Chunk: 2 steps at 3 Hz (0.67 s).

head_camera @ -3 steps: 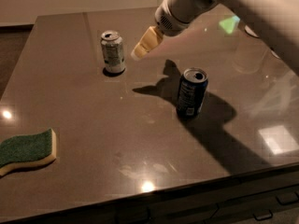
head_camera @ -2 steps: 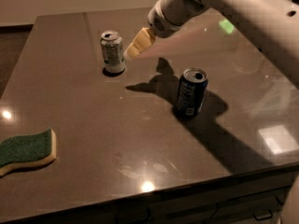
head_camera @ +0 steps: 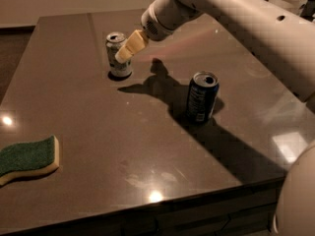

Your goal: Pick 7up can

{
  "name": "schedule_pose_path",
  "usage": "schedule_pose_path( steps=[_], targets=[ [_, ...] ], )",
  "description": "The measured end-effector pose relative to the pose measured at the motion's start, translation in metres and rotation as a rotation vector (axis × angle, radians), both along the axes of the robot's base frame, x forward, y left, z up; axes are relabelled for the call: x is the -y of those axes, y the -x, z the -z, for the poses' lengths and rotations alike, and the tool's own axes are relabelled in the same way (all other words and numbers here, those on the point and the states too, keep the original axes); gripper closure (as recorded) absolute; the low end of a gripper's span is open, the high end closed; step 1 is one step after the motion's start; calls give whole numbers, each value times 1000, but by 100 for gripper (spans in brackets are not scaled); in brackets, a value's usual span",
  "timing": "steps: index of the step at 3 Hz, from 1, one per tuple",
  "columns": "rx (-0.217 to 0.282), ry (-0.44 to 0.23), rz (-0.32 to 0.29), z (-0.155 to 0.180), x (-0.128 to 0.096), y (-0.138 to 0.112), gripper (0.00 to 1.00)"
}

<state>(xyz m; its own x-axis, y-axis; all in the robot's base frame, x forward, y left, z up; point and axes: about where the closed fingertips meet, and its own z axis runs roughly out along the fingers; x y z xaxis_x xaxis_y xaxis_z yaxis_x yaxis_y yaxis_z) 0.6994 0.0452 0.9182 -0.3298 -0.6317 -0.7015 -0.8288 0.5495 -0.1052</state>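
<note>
A: Camera view shows one table (head_camera: 123, 146). Where is the 7up can?

B: The 7up can (head_camera: 117, 69) stands upright near the far left of the dark, glossy top. It is silvery with pale green print, and its metal top faces up.

A: And the gripper?

B: The gripper (head_camera: 129, 47) is at the can's upper right. Its cream-coloured tip slants down and to the left, and it overlaps the can's right shoulder in this view. Whether it touches the can cannot be told, but it is open.

A: Where does it come from?

B: It hangs from the white arm (head_camera: 236, 18), which reaches in from the right across the right side of the table.

A: Anything else on the surface?

B: A dark blue can (head_camera: 201, 97) stands upright right of centre, well apart from the 7up can. The arm's shadow lies between the two cans and runs on toward the front right corner. A green and yellow sponge (head_camera: 27, 159) lies flat at the near left edge.
</note>
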Motion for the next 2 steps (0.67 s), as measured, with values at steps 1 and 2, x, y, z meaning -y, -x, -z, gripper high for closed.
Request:
schedule_pose_path(
  steps=[1, 2],
  targets=[
    [-2, -30, -30, 0, -19, 2, 0],
    [-2, -44, -63, 0, -36, 4, 0]
  ],
)
